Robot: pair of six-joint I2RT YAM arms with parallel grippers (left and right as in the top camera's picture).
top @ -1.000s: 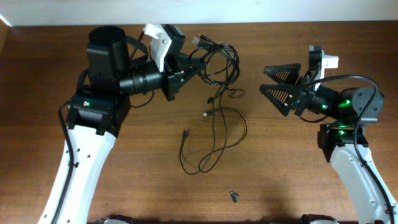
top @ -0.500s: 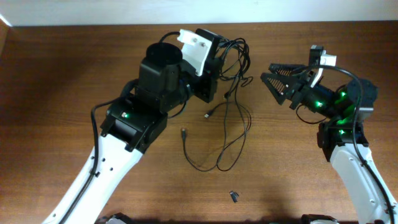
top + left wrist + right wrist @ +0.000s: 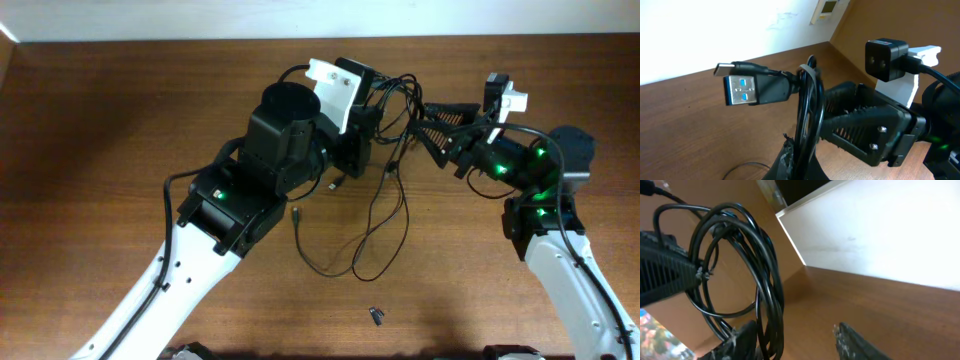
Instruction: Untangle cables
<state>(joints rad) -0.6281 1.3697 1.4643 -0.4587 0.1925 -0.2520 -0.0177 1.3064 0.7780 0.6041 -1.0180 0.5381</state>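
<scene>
The cables (image 3: 392, 98) form a black tangle held up at the back middle, and loops (image 3: 380, 235) trail down onto the table. My left gripper (image 3: 374, 108) is shut on the bundle. In the left wrist view the cords (image 3: 807, 110) rise from between the fingers (image 3: 802, 150), and a blue-tongued USB plug (image 3: 742, 90) sticks out to the left. My right gripper (image 3: 428, 122) faces it from the right with its jaws apart. The right wrist view shows several strands (image 3: 771, 285) inside the gap (image 3: 797, 342), against the left finger (image 3: 742, 340) and far from the right finger (image 3: 855, 340).
Two loose plug ends (image 3: 297, 212) (image 3: 334, 185) lie on the wood under the left arm. A tiny dark piece (image 3: 376, 316) sits near the front edge. The white wall (image 3: 320, 18) borders the table at the back. Both grippers are very close together.
My left arm has swung right and carried the bundle up to the right gripper. The right jaws have narrowed and now reach around some strands.
</scene>
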